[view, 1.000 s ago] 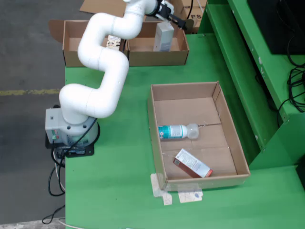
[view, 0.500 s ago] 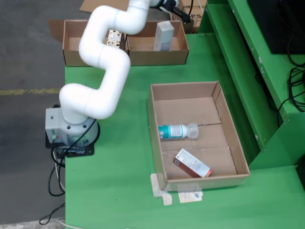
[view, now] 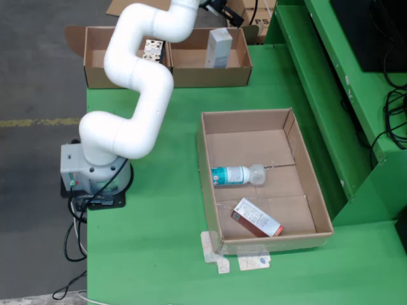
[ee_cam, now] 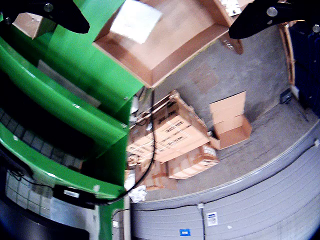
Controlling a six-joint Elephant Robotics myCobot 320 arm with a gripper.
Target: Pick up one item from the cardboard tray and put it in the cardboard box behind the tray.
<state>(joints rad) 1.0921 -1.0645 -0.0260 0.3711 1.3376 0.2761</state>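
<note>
The hand is spread wide and empty: in the wrist view its two dark fingers sit far apart at the top corners, with a white carton standing in the cardboard box below and between them. In the fixed view the hand shows only as a dark tip at the top edge, above that same box, and the carton stands upright there near the middle of the box.

I take it the drop is made and the arm is pulling clear. Doing that well means rising straight, so a finger doesn't clip the carton and tip it, before swinging toward the tray.

A second box to the left holds a small patterned packet. Nearer on the green desk, the cardboard tray holds a bottle lying on its side and a small flat carton lying near the front wall, apart from each other.
</note>
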